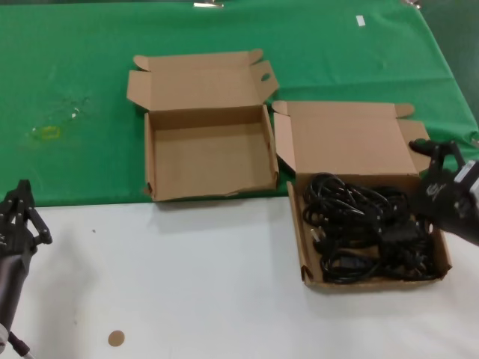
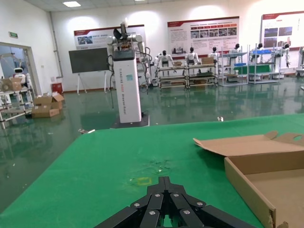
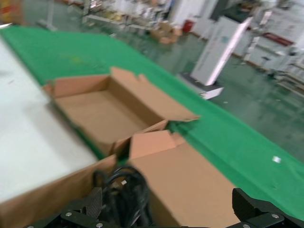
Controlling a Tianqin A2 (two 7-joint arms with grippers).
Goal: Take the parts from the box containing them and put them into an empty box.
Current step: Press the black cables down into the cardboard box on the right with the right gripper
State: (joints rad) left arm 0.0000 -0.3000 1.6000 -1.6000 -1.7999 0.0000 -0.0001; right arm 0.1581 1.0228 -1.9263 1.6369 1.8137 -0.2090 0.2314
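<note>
The tangled black coiled power cords (image 1: 367, 235) lie in the longer brown cardboard box (image 1: 372, 278), on the bench's right. The right gripper (image 1: 434, 153), jaws apart, hangs at that box's far right corner, cords just inward (clearly the nearer arm). The smaller empty cardboard box (image 1: 209, 161) sits leftward. The left gripper (image 1: 19, 198), jaws together, idles well away.

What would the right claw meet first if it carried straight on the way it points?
Probably the black cords in the longer box; the right claw, open, points over them, though depth is unclear.
</note>
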